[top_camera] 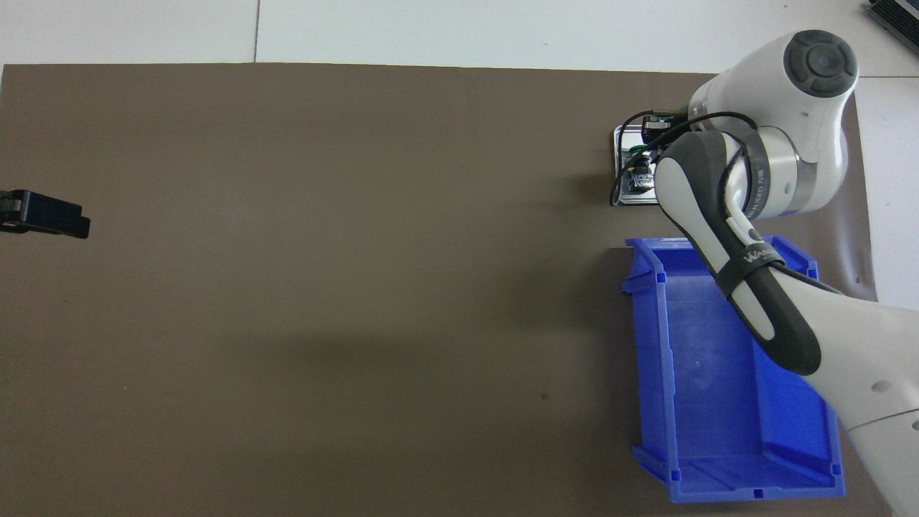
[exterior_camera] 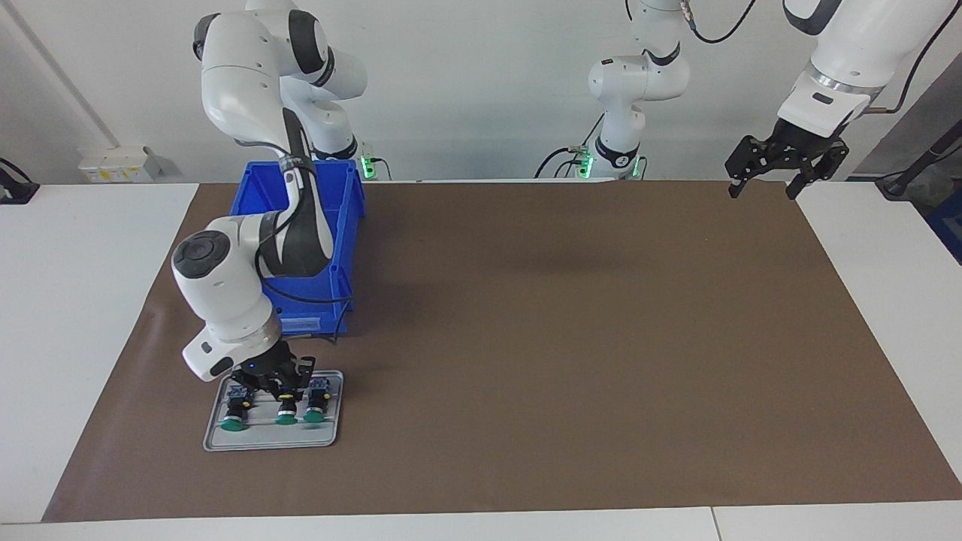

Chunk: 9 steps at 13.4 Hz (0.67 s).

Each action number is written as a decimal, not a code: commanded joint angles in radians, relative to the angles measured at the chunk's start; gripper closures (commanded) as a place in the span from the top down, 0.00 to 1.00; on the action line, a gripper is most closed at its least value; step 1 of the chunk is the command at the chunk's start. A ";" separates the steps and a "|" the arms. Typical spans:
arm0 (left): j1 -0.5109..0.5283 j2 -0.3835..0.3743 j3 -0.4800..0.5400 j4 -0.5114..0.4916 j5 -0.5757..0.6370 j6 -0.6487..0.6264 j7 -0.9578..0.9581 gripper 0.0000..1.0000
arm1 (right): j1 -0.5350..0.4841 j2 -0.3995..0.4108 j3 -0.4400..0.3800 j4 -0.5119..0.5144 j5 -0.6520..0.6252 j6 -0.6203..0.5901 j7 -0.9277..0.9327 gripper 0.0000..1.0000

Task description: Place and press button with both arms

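The middle button (exterior_camera: 286,409) on the tray (exterior_camera: 331,436) beside the blue bin (exterior_camera: 342,225) is pinched by the right gripper (exterior_camera: 279,391), so neighbouring buttons may be dislodged; the left gripper (exterior_camera: 765,188) hangs spread, waiting.

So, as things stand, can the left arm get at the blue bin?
Probably yes: the left pincer hangs open at its own end, the mat between bare, though the right arm reaches over the blue bin.
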 commanded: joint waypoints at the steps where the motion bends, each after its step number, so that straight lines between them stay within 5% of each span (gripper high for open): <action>1: 0.015 -0.032 -0.009 -0.039 -0.013 0.012 -0.003 1.00 | 0.088 0.008 0.001 0.020 -0.053 -0.032 0.372 0.00; 9: 0.015 -0.032 -0.009 -0.039 -0.013 0.012 -0.003 1.00 | 0.408 -0.021 0.014 -0.039 -0.073 -0.064 1.509 0.00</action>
